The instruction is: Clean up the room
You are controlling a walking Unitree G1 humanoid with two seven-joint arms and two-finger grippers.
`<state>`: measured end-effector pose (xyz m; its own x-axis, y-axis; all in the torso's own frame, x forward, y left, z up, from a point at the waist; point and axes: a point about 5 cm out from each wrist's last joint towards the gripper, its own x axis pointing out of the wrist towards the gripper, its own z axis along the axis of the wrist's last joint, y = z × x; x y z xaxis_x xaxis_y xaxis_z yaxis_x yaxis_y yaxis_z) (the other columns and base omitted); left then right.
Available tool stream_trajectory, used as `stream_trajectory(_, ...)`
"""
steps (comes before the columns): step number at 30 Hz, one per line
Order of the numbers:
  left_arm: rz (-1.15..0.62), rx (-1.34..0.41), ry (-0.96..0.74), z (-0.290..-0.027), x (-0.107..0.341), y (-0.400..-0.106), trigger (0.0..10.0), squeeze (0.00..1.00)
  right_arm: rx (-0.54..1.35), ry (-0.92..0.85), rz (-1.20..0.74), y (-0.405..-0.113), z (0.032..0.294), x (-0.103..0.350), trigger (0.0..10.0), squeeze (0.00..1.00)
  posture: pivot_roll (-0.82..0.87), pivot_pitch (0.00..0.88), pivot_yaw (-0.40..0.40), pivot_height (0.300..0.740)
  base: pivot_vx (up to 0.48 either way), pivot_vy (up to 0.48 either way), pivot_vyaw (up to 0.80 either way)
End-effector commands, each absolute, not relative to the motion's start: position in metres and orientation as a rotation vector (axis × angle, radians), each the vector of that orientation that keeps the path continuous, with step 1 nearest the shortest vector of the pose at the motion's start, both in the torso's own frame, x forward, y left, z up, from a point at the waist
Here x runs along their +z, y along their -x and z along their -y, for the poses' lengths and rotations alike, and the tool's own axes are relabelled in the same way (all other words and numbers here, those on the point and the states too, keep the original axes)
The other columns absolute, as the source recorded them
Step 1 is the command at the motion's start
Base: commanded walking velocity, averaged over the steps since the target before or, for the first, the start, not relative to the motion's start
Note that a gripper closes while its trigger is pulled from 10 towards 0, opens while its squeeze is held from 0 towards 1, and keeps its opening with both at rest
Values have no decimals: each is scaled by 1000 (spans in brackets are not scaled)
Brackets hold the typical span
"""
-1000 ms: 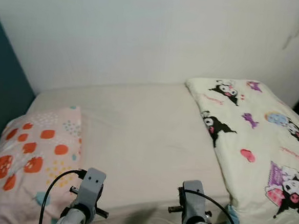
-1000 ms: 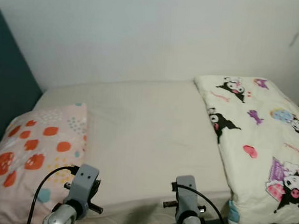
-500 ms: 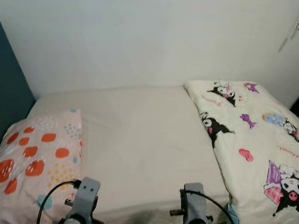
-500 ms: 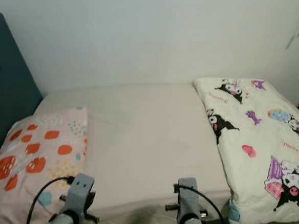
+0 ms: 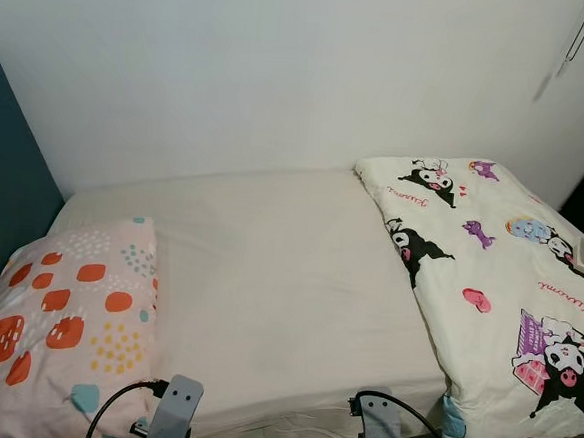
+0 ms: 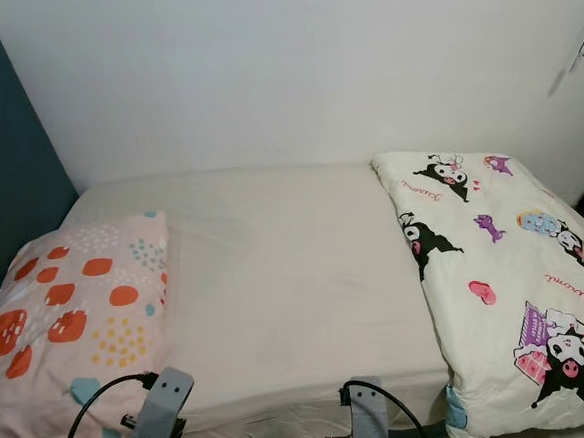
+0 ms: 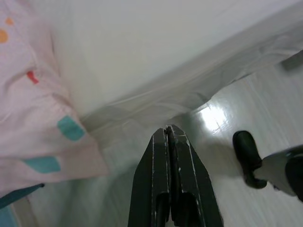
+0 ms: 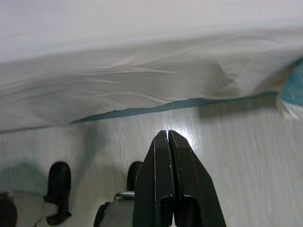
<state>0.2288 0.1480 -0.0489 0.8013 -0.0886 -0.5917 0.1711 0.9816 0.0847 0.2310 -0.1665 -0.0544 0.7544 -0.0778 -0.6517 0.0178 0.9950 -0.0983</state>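
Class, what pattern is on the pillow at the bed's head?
Orange blobs, yellow dots on pink pillow; left eye view.

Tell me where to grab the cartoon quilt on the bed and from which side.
Grip the quilt at its near corner, coming from the foot-side front with the right gripper. That corner overhangs the mattress edge, so the fingers could probably pinch the folded layers there without digging into the sheet.

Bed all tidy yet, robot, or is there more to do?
Looks nearly done: the pillow sits at one end of the bed, the folded blanket at the other. Both grippers, left and right, hold nothing. Anything left elsewhere can't be judged.
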Motion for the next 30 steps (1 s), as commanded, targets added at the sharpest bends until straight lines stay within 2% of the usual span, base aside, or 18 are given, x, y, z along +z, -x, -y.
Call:
stream_trajectory(1,-644,-117,-122,-149,-53,-225,10000,0,-95,58,-735,-227,168,-58,10000,0,-23,95,22,740,0,0,0)
stream_trajectory(10,-637,-111,-136,-146,-53,-227,10000,0,-127,55,-763,-223,174,-61,10000,0,-25,96,11,740,0,0,0)
stream_trajectory(30,-631,-127,-137,-149,-57,-221,10000,0,-109,57,-766,-216,168,-65,10000,0,-10,87,18,740,0,0,0)
